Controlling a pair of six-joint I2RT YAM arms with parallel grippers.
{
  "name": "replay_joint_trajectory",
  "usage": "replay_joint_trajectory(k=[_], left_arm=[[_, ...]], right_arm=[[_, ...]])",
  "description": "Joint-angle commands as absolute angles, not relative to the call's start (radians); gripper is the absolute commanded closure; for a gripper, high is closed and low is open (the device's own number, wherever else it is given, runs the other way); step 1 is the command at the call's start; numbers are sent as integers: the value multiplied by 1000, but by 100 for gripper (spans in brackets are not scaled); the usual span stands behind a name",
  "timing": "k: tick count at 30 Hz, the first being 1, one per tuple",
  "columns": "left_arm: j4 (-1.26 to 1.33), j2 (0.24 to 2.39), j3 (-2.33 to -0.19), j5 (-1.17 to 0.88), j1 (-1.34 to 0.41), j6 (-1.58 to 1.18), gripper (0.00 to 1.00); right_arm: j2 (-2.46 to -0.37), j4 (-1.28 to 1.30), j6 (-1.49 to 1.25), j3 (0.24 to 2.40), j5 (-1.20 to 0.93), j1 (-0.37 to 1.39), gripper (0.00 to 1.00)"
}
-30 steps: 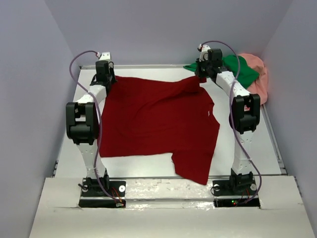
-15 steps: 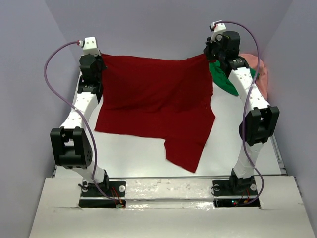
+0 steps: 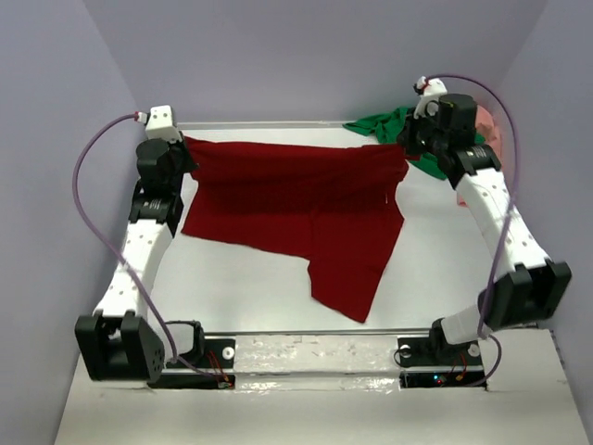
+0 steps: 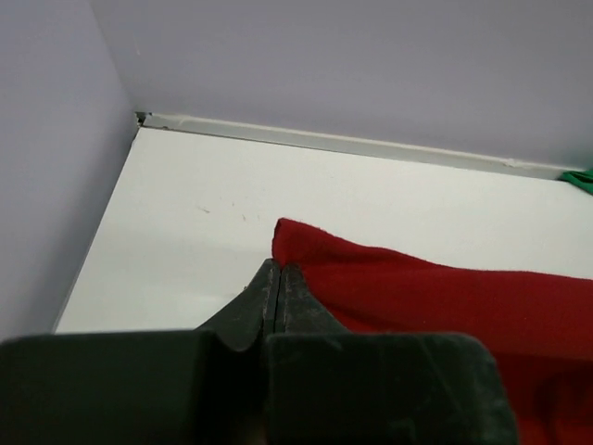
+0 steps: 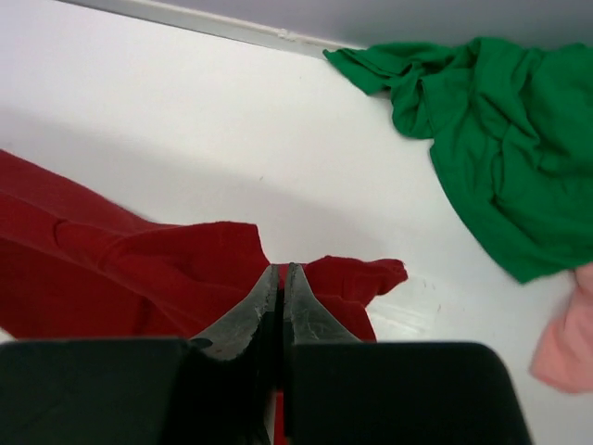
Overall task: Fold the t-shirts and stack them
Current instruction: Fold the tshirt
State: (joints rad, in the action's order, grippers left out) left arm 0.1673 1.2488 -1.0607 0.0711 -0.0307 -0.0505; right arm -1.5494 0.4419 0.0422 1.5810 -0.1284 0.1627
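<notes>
- Pale lilac walls (image 3: 315, 56) close in a white tabletop (image 3: 250, 278) on three sides (the arms' bases sit at its near edge).
- Along the left side the left arm (image 3: 139, 241) leans out toward the far-left corner, with a purple cable (image 3: 88, 185) looping from its wrist.
- At that corner the left claw (image 4: 279, 271) is closed, its jaws pressed together on the left corner of the dark red t-shirt (image 3: 296, 204).
- That t-shirt is stretched across the tabletop between the two claws. Its far edge is pulled into a nearly straight line. The rest spreads toward the near side, and one flap (right of centre) reaches closest to the bases.
- On the right, the right claw (image 5: 281, 271) is also closed, pinching the t-shirt's right corner; a small bunch of red cloth pokes out beside the fingertips.
- Behind it, in the far-right corner, the bright green t-shirt (image 5: 500, 158) lies crumpled, apart from the red one in the wrist view.
- Farthest right, the salmon pink t-shirt (image 5: 567, 345) lies against the green one (the right arm (image 3: 496, 213) hides much of it from above).
</notes>
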Motion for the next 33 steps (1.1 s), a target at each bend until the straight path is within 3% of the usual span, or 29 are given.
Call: replay_joint_trajectory(k=[1,4,9,11,18,20,23,24,25,26,29,30,33], left_arm=[[31,972,-977,15,-25,-54,100],[-7,769,-936,8,-25,-15,100],[-287,635,-1057,-38,-23,-34,100],[-355,574,-1104,-48,-25,-35,100],[-558,569,-1391,-57,-17,-77,100],[-545,616,-1431,-69,-17,-60,100],[-172,852,-1324,-11,-17,29,100],[-76,923,-1307,80,-17,52,100],[2,1004,-1307,131,-17,66,100],[135,1148,-1336,153,-14,110,100],[308,1294,-1333,186,-9,130,100],[427,1355,-1318,193,-9,143,100],[480,1490,-1345,210,23,108,100]], right_arm=[[-1216,546,9,1459,-135,152,100],[-986,603,20,1365,-124,152,100],[-827,843,35,1404,-135,152,100],[-760,894,57,1404,-187,74,100],[-739,944,28,1506,-321,-23,100],[-842,904,8,1597,-374,-23,100],[-1165,607,-40,1693,-402,-23,100],[-1283,565,-40,1751,-379,-23,100],[-1563,549,-41,1849,-355,-23,100],[-1709,581,-54,2107,-339,-23,100],[-2176,713,-46,2583,-328,-23,100],[-2192,639,-37,2620,-316,-5,100],[-2175,449,35,2423,-242,29,100]])
